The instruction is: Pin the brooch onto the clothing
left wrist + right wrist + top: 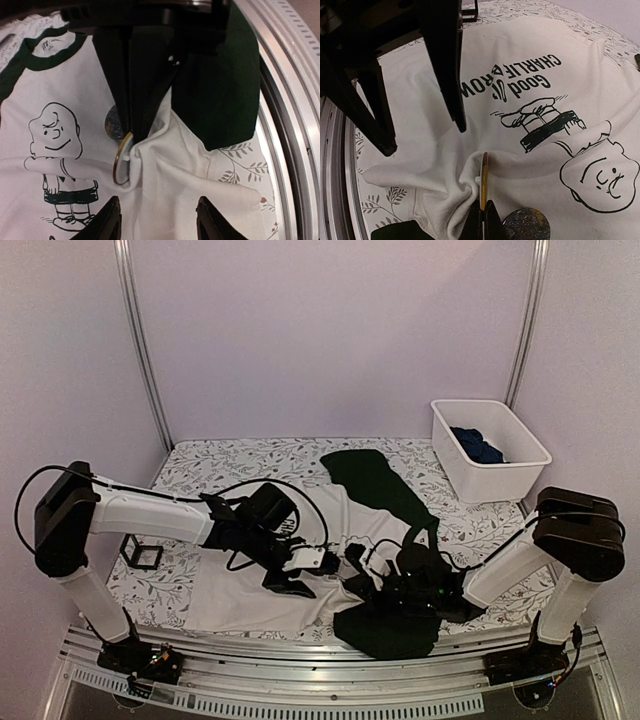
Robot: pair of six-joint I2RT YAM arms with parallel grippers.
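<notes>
The clothing (pixel 250 590) is a white T-shirt with dark sleeves, spread flat; its cartoon boy print (pixel 55 132) and lettering (pixel 520 75) show. My right gripper (pixel 487 215) is shut on the upper edge of the brooch (pixel 484 180), a thin gold-rimmed disc standing on edge against a bunched fold of white fabric (pixel 150 150). In the left wrist view the right gripper (pixel 134 134) comes down from above onto the brooch (pixel 120 160). My left gripper (pixel 157 205) hangs open just short of that fold, holding nothing. A dark glittery round disc (pixel 526 226) lies on the shirt beside the brooch.
A white bin (pixel 520 455) holding a dark blue garment (pixel 478 445) stands at the back right. A small black square frame (pixel 142 555) lies at the left on the leaf-patterned cover (pixel 230 460). The metal rail (pixel 330 668) runs along the near edge.
</notes>
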